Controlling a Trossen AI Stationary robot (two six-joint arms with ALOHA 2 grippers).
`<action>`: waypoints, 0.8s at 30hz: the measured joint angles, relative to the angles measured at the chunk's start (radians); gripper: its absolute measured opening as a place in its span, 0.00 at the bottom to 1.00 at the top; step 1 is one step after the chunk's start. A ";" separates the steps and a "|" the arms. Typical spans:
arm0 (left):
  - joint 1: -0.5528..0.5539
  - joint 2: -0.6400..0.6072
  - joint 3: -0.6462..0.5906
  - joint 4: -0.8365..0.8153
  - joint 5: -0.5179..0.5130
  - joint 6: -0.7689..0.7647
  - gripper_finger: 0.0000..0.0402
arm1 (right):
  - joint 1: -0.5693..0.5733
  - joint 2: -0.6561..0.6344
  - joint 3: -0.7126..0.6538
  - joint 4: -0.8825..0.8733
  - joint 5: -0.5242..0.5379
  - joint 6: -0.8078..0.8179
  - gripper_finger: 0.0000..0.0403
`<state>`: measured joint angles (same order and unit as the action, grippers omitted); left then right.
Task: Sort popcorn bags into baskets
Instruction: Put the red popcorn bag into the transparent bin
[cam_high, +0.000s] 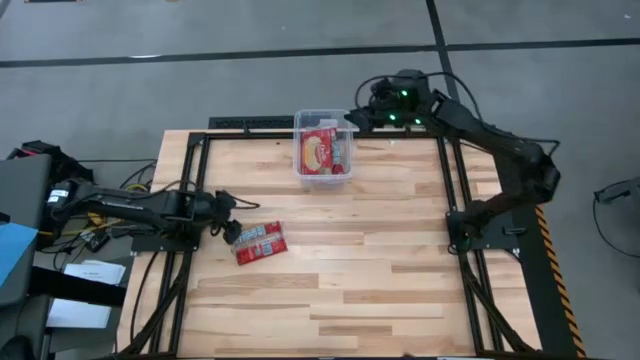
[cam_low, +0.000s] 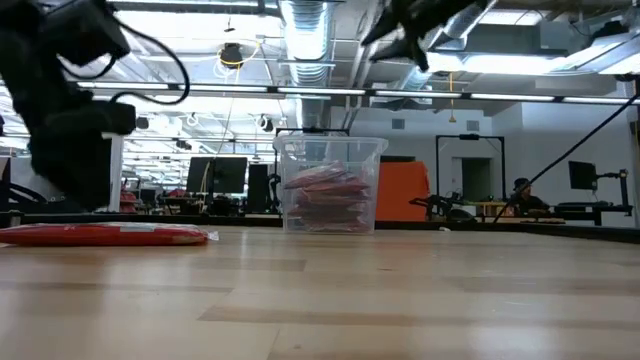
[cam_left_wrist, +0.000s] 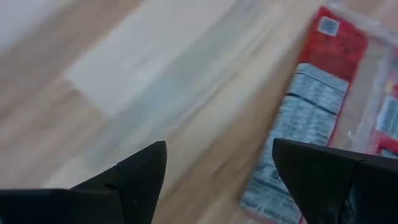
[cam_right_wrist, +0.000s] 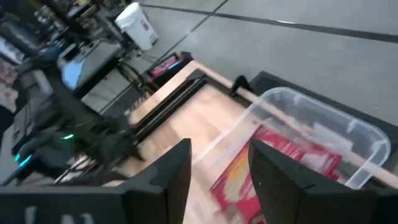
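Observation:
One red popcorn bag lies flat on the table left of centre, seen also in the low view (cam_low: 105, 234) and the left wrist view (cam_left_wrist: 311, 118). My left gripper (cam_high: 228, 230) hovers open just left of it, touching nothing (cam_left_wrist: 217, 171). The clear bin (cam_high: 323, 151) stands near the table's far edge with several red bags (cam_low: 325, 190) inside. My right gripper (cam_high: 352, 118) hangs open above the bin's right far corner, empty; its wrist view (cam_right_wrist: 219, 165) looks down at the bin (cam_right_wrist: 323, 134).
Black metal frame rails (cam_high: 330, 136) run along the table's far, left and right edges. Bare wood (cam_high: 370, 270) stretches across the middle and near side of the table. Cables and equipment (cam_high: 60, 210) sit off the left edge.

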<state>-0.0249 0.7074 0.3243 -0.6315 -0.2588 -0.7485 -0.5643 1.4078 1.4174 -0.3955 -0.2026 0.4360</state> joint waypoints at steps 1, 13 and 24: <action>-0.008 0.003 -0.023 0.042 0.001 -0.017 0.70 | 0.025 -0.019 0.000 -0.018 0.018 -0.001 0.44; -0.111 0.138 -0.131 0.367 0.076 -0.130 0.70 | 0.341 -0.092 -0.001 -0.218 0.248 0.054 0.37; -0.219 0.424 -0.131 0.711 0.127 -0.217 0.60 | 0.704 0.129 -0.001 -0.299 0.436 0.201 0.37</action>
<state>-0.2442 1.1311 0.1932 0.0793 -0.1321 -0.9655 0.1394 1.5373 1.4161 -0.6942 0.2335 0.6368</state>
